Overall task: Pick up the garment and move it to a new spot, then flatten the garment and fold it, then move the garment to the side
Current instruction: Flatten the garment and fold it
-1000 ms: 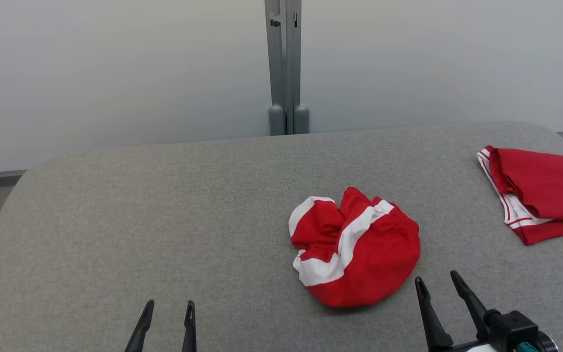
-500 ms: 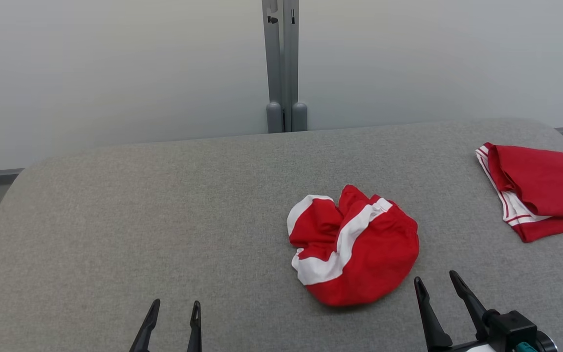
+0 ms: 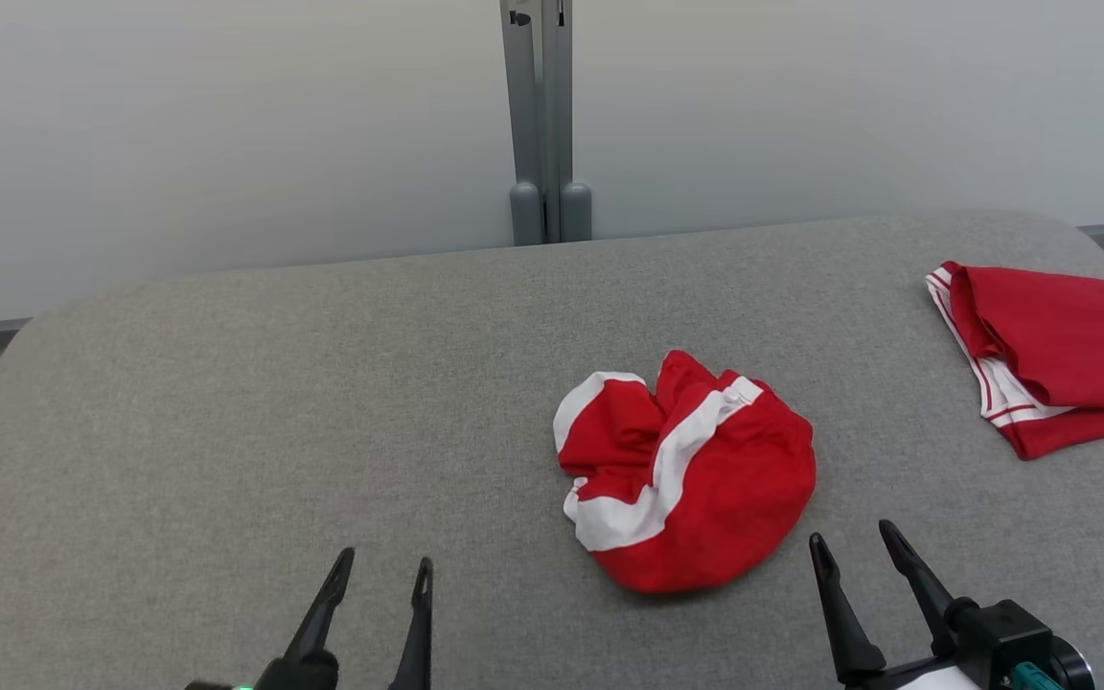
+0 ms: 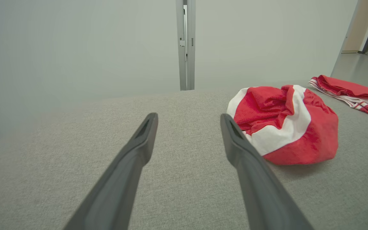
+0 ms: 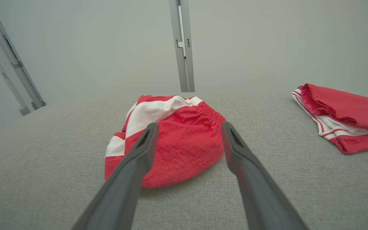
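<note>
A crumpled red garment (image 3: pixel 696 479) with white stripes lies bunched on the grey padded table (image 3: pixel 274 412), right of centre. The same garment (image 4: pixel 286 124) sits right of my left fingers in the left wrist view. It (image 5: pixel 174 140) lies just beyond my right fingers in the right wrist view. My left gripper (image 3: pixel 384 563) stands open at the lower left, well left of the garment and holding nothing. At the lower right my right gripper (image 3: pixel 851 535) is open too, a short way in front of the garment's near right edge and apart from it.
A second red garment with white trim (image 3: pixel 1050 355) lies folded at the table's right edge. A grey post (image 3: pixel 540 115) rises against the pale wall behind the table's far edge. The table's corners are rounded, with floor showing beyond them.
The head camera has tilted, shifting the whole picture up slightly. My left gripper has come forward and to the right. The crumpled garment and right gripper keep their places.
</note>
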{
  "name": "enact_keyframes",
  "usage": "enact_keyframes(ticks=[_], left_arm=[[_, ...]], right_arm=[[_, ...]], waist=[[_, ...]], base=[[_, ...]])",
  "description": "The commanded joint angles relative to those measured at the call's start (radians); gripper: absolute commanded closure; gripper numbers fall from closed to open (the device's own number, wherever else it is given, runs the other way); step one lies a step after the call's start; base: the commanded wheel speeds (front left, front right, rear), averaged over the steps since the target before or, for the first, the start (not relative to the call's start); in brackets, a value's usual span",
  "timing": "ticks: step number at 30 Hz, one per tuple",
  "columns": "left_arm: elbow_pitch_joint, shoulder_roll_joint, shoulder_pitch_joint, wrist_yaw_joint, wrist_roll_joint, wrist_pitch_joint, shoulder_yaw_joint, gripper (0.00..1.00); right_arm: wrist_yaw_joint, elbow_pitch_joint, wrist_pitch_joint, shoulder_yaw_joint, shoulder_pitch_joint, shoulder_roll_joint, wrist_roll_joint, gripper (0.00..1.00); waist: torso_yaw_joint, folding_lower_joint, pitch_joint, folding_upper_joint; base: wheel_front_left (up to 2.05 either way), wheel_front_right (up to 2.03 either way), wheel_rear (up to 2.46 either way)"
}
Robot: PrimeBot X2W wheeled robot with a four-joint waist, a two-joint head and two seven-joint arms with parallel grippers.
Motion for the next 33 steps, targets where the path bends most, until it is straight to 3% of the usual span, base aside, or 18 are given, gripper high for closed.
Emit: enact_keyframes(ticks=[1,8,15,24,33], left_arm=[[0.002,0.000,-0.047,-0.013,0.016,0.000,-0.016,0.00],[0.093,0.001,-0.271,-0.061,0.014,0.000,-0.132,0.00],[0.266,0.002,-0.625,-0.083,0.016,0.051,-0.301,0.00],[0.381,0.003,-0.989,-0.084,-0.230,0.291,-0.629,0.00],[0.552,0.003,-1.118,-0.070,-0.360,0.468,-0.765,0.00]], right_arm=[[-0.001,-0.005,0.000,0.003,-0.012,-0.004,-0.001,0.00],[-0.001,-0.004,0.000,0.024,-0.050,-0.012,-0.007,0.00],[-0.001,-0.012,0.000,0.040,-0.137,-0.015,-0.010,0.00],[-0.001,-0.014,0.000,0.064,-0.214,-0.006,-0.008,0.00],[-0.001,-0.030,0.000,0.087,-0.264,0.006,0.015,0.00]], waist=[[-0.008,0.0000,0.024,0.0000],[-0.038,0.0000,0.108,0.0000],[-0.084,0.0000,0.260,0.0000],[-0.144,0.0000,0.371,0.0000],[-0.206,0.0000,0.429,0.0000]], base=[[0.00,0.00,0.00],[0.00,0.00,0.00],[0.00,0.00,0.00],[0.00,0.00,0.00],[0.00,0.00,0.00]])
